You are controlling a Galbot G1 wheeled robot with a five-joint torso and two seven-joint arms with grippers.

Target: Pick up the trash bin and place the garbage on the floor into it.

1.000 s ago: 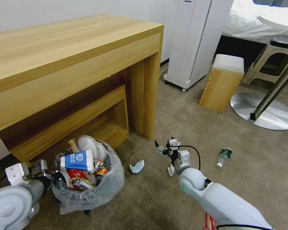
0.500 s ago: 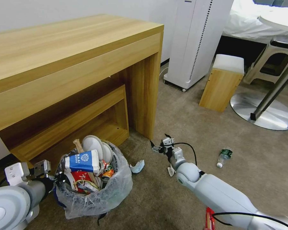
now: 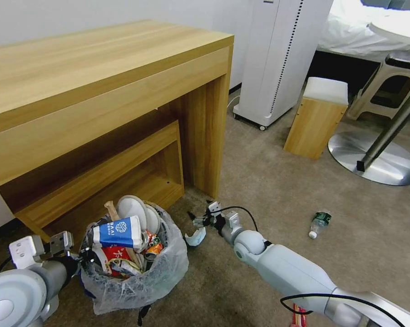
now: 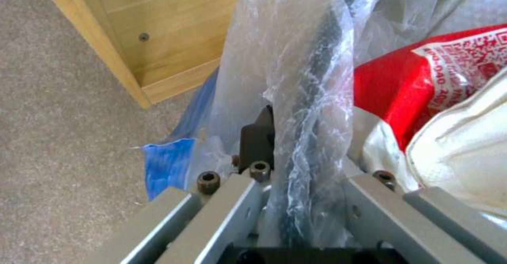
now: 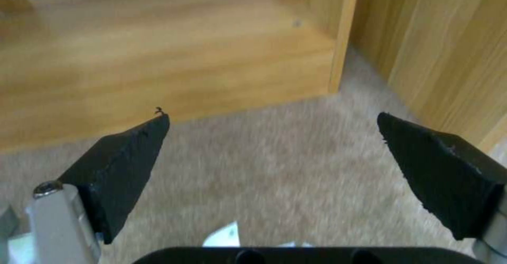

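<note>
A: Left pincer?

B: My left pincer (image 4: 296, 200) is clamped on the bin (image 3: 136, 272) rim, plastic liner pinched between the jaws. In the head view it sits at about 8 o'clock, bin just to the right of it.

A: Bin contents?

B: Stuffed full: blue-white carton (image 3: 118, 231), red wrapper (image 4: 401, 86), white slippers (image 3: 136, 211), stick (image 3: 110, 210) poking up. Bin sits by the lower shelf (image 3: 100, 181) of the worktop (image 3: 100, 68).

A: Right pincer?

B: My right pincer (image 5: 269, 153) is spread wide, nothing between the fingers (image 5: 121, 165). It's low over the floor (image 3: 268, 181), around 6 o'clock in the head view, just off the worktop leg. Right beside its tips is a white-blue scrap (image 3: 195, 237), lying at the bin's 3 o'clock, close to the liner. Can't tell if the tips touch it.

A: Other garbage on the floor?

B: Bottle (image 3: 319, 223) with a green label lying at 4 o'clock, well apart from the bin. Red wrapper piece (image 3: 297, 315) at the bottom edge near my right arm.
</note>
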